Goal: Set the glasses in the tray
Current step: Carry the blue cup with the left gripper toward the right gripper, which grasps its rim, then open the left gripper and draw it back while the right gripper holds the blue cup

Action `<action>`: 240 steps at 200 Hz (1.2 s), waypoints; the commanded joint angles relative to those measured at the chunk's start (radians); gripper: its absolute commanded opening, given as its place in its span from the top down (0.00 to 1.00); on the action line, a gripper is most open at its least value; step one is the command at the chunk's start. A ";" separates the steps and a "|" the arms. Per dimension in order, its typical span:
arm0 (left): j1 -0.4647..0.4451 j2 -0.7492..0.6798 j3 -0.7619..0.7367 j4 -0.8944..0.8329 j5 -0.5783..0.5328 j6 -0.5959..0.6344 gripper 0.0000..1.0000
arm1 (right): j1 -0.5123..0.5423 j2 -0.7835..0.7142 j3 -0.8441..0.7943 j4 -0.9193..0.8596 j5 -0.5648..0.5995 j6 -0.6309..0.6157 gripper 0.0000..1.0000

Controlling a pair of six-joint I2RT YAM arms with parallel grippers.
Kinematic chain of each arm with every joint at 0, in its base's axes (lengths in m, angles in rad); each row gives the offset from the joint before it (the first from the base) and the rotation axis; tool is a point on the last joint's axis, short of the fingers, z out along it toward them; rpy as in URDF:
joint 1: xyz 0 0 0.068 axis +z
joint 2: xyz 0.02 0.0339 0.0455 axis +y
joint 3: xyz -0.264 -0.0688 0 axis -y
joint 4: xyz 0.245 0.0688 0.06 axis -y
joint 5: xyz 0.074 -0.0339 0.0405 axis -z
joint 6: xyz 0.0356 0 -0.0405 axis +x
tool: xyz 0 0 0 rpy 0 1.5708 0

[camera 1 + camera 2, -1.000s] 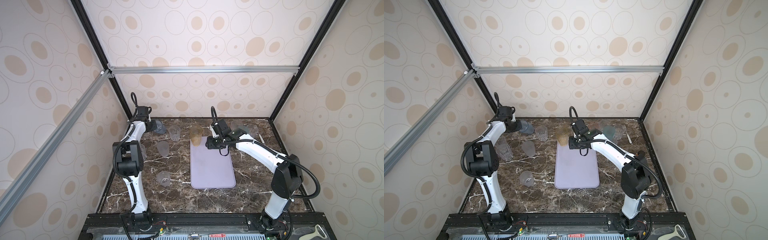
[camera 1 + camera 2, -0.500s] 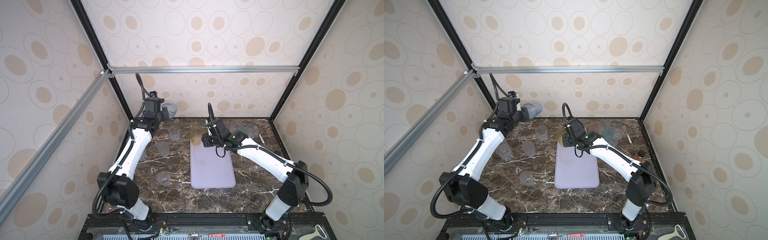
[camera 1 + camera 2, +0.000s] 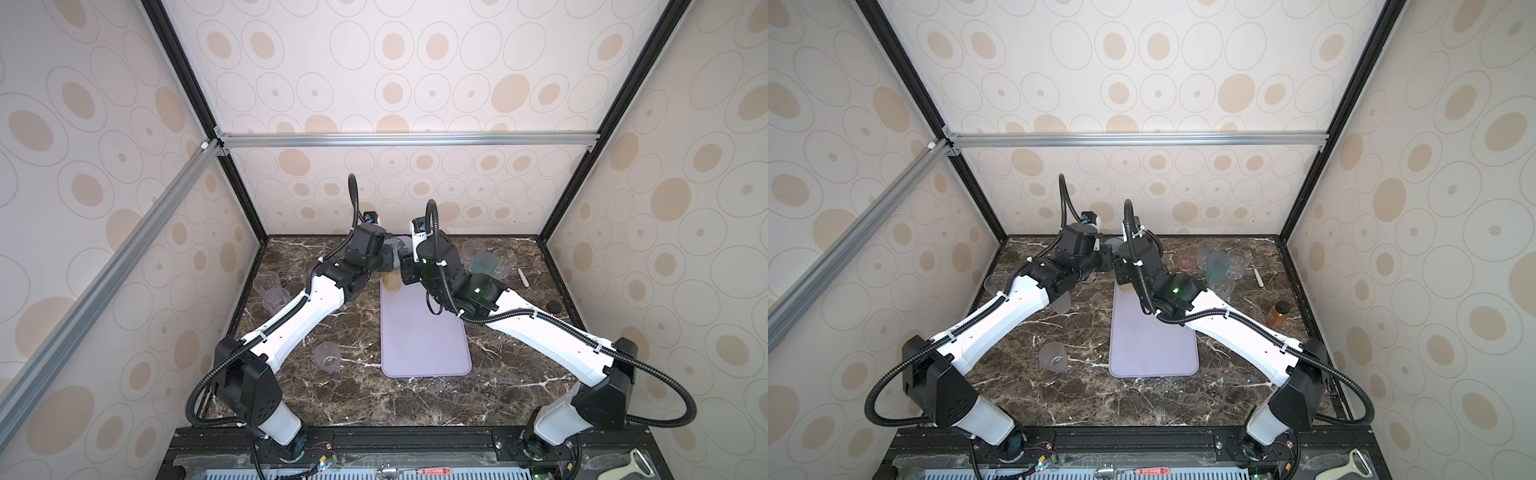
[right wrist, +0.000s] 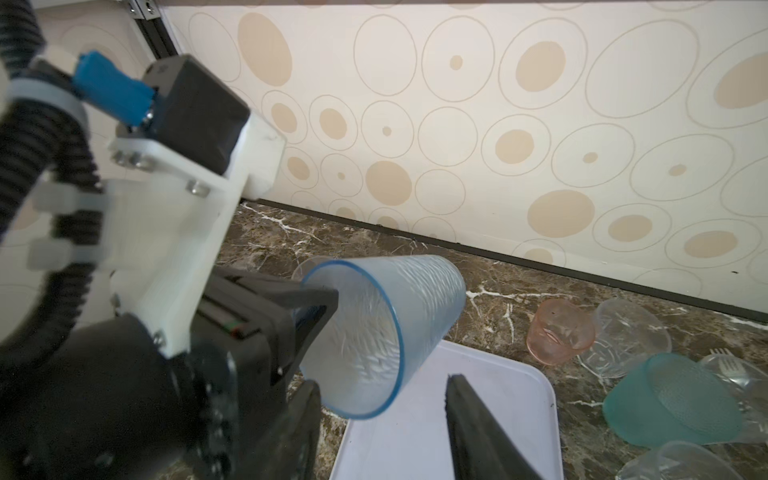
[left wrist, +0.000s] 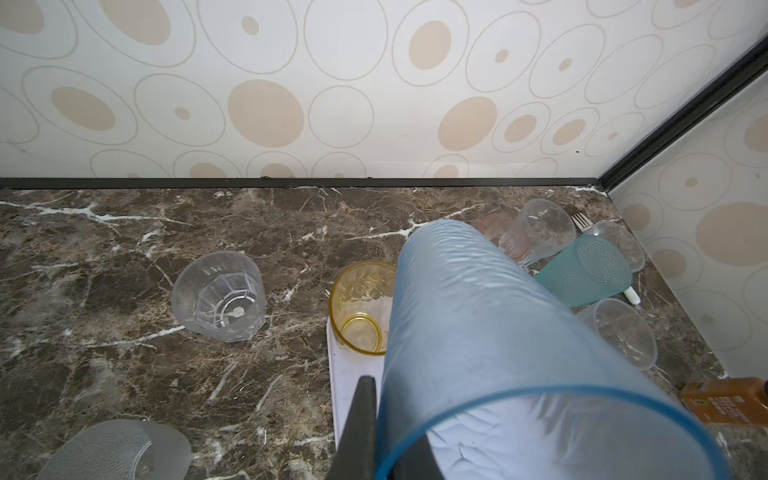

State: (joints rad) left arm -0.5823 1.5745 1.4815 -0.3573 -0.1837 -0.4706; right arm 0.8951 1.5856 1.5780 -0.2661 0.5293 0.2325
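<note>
Two grippers meet above the far end of the tray (image 4: 478,374): left gripper (image 4: 318,309) clamped on the tilted grey-blue glass (image 4: 386,332) at its rim, right gripper (image 4: 382,384) spread empty beside it, and an amber glass (image 5: 361,307) standing on the tray corner below.

Both top views look down from high up at the front, facing the back wall (image 3: 415,195). They sit side by side and far away, so both show nearly the same thing: the whole table (image 3: 332,399), the tray (image 3: 424,332), the left arm (image 3: 307,316) and the right arm (image 3: 540,328). The left wrist camera rides on its arm, very near the blue glass (image 5: 478,332), and looks along it to the back wall. The right wrist camera looks that way too, from close by. Both wrist views share the blue glass, the tray's far end, the pink glass (image 4: 559,332) and the teal glass (image 4: 665,399).
</note>
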 commanded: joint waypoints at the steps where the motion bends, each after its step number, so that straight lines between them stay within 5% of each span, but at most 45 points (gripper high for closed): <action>1: -0.019 -0.017 0.040 0.042 -0.031 -0.040 1.00 | -0.009 0.052 0.058 -0.012 0.074 -0.049 0.51; 79: -0.033 -0.035 0.031 0.038 -0.029 -0.044 1.00 | -0.026 0.167 0.123 -0.024 0.197 -0.164 0.63; 162: -0.043 -0.028 0.060 0.030 0.011 -0.050 0.92 | -0.056 0.209 0.135 -0.028 0.189 -0.161 0.95; 240: -0.051 -0.013 0.100 0.041 0.084 -0.051 0.83 | -0.082 0.197 0.134 -0.041 0.195 -0.139 1.00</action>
State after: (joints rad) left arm -0.6003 1.5787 1.4925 -0.3470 -0.1856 -0.4854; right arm 0.8558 1.7596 1.7035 -0.3084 0.6575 0.0822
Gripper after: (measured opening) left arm 0.162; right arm 0.078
